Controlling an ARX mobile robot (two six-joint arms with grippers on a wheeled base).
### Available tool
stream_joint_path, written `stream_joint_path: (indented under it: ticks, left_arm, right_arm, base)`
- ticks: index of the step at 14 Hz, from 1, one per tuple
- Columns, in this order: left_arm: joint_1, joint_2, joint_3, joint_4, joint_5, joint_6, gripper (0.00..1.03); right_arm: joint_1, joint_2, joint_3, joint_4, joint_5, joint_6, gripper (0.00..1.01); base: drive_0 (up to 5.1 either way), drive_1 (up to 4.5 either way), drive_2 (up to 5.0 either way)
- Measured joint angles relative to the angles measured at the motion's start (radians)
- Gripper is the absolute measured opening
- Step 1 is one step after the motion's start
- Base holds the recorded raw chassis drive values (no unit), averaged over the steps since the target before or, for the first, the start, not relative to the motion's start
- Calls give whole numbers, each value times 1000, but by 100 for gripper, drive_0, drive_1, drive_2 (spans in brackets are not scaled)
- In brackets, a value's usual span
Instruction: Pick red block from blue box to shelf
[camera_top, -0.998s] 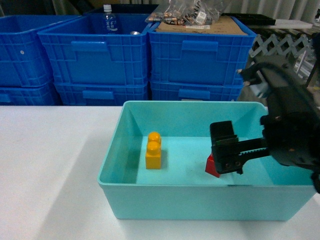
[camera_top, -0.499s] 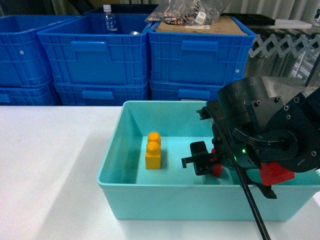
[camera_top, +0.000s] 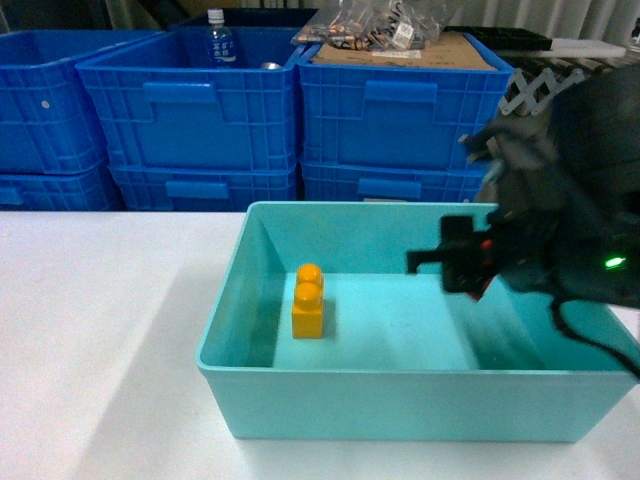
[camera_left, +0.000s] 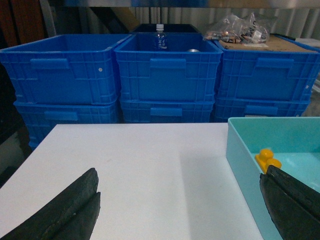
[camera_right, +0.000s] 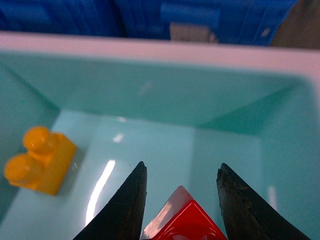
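Right gripper (camera_right: 181, 200) clamping red block (camera_right: 185, 220), white table (camera_left: 140, 170), blue crates (camera_left: 167, 75)

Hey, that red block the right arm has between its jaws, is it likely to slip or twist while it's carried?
The red block looks glossy, so it may be slippery. It sits corner-up between the jaws of the right gripper, so it could twist. It seems small, rigid plastic, probably light, unlikely to deform.

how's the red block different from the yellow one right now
The red block sits between the right gripper fingers, lifted off the floor of the blue box; the yellow block stands free on that floor. The yellow block shows two round studs; the red block's studs aren't visible. Both are glossy plastic.
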Motion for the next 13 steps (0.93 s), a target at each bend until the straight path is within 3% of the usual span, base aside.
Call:
stream_joint_path:
  ticks: [2,3,4,5,9,10,11,13]
  left_arm:
    - [0,0,0,0,0,0,98]
    - [0,0,0,0,0,0,98]
    - [0,0,0,0,0,0,98]
    - [0,0,0,2,0,0,98]
    - [0,0,0,0,0,0,98]
    - [0,0,0,0,0,0,98]
    - [0,0,0,0,0,0,98]
    - [0,0,0,0,0,0,98]
  right_arm:
    - [-75,-276,-237,174,2,-24,37]
    - [-116,-420,-380,270,26,-48,37]
    - [-142,-592,-573,452,107,-106,37]
    - [-148,-832,-820,512,103,-177,37]
    - [-206,-1082,-874,332,40,-157,37]
    - [-257,-1129,-889,282,-28,-155,37]
    - [-296,-1181,-899,231,-39,-154,37]
    - [-298,-1286,-902,154,-47,-154,37]
  base:
    - [0,0,0]
    - [0,0,0]
    - [0,0,0]
    - [0,0,0]
    - [0,0,0]
    - [0,0,0]
    - [0,0,0]
    - [0,0,0]
